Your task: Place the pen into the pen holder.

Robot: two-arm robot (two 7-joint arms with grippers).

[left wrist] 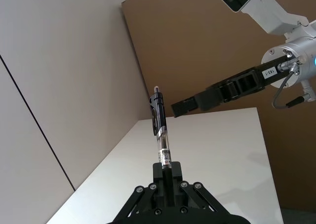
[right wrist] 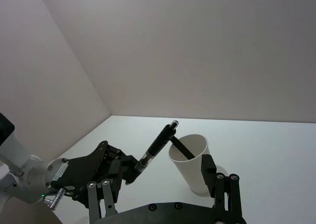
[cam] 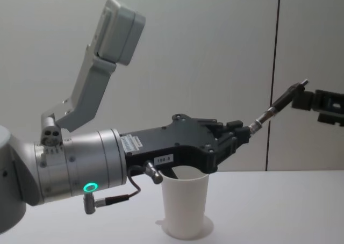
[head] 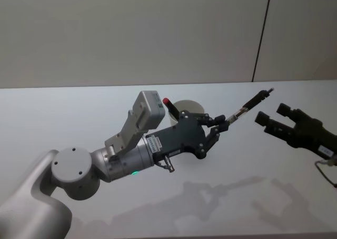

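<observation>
My left gripper (head: pixel 224 124) is shut on the lower end of a black and clear pen (head: pixel 251 103), held in the air and slanting up toward my right gripper (head: pixel 273 113). The right gripper stands open just beyond the pen's tip, apart from it. The pen holder, a white paper cup (head: pixel 190 106), stands on the table behind the left gripper, partly hidden by it. In the chest view the cup (cam: pixel 184 203) sits below the left gripper (cam: pixel 242 134). The right wrist view has the held pen (right wrist: pixel 155 150) beside the cup (right wrist: pixel 190 162).
Another dark pen with a red end (head: pixel 168 105) leans inside the cup, also seen as a dark stick (right wrist: pixel 181 149) in the right wrist view. The white table (head: pixel 253 197) spreads out in front. A grey wall stands behind.
</observation>
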